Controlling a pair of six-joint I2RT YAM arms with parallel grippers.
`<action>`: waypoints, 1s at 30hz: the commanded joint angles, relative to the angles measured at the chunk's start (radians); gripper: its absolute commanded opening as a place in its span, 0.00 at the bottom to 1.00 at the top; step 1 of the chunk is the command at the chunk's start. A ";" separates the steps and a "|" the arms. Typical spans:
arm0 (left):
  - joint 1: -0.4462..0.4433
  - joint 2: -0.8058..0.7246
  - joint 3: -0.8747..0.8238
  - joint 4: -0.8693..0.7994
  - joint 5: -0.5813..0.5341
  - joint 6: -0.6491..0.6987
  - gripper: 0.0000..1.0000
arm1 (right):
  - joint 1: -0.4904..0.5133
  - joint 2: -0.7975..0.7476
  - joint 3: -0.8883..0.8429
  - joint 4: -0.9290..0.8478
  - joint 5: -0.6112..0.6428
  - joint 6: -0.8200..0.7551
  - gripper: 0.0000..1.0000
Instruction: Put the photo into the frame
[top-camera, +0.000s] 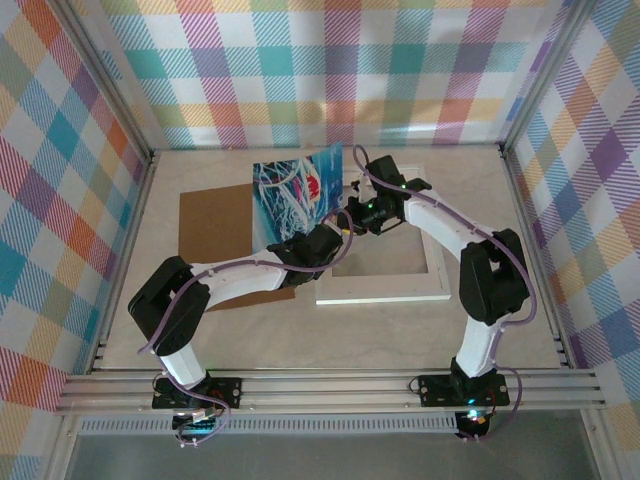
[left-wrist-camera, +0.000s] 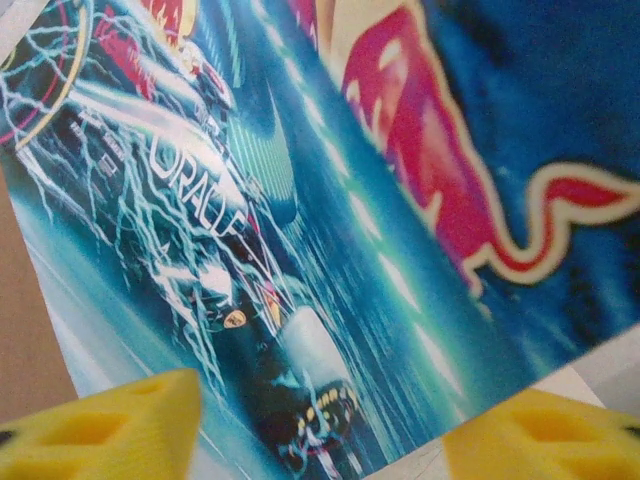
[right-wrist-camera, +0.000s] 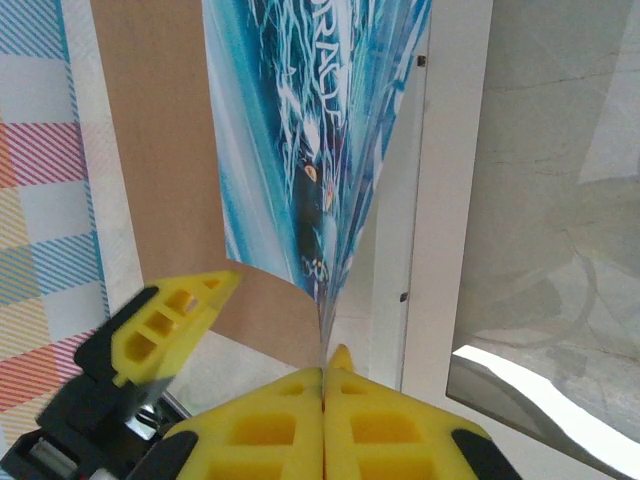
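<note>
Count: one photo (top-camera: 295, 198), one frame (top-camera: 385, 293), one brown backing board (top-camera: 212, 225), two arms.

The photo is off the surface (top-camera: 330, 335), tilted up on edge near the far edge at mid-width, between the board on the left and the frame on the right. The frame lies flat, right of centre.

The right fingers (right-wrist-camera: 337, 400) are clenched on the photo's edge. The left fingers (left-wrist-camera: 110, 430) stand apart with the photo's lower edge in the gap, and I see no clamp there.

The top view gives the layout. The left wrist view gives the print detail: race car, "ORACLE" lettering, red logo. The right wrist view shows the sheet nearly edge-on, one left finger beside it, and the frame's white rail and reflective pane.
</note>
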 joint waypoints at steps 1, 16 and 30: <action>-0.011 -0.018 -0.011 0.023 0.051 0.009 0.50 | -0.004 0.027 0.019 0.009 -0.011 0.013 0.09; -0.011 -0.010 0.016 -0.021 0.110 -0.025 0.00 | -0.057 -0.019 0.012 0.092 -0.022 0.042 0.53; 0.040 -0.063 0.223 -0.181 0.178 -0.099 0.00 | -0.317 -0.238 -0.064 0.117 0.067 0.014 0.77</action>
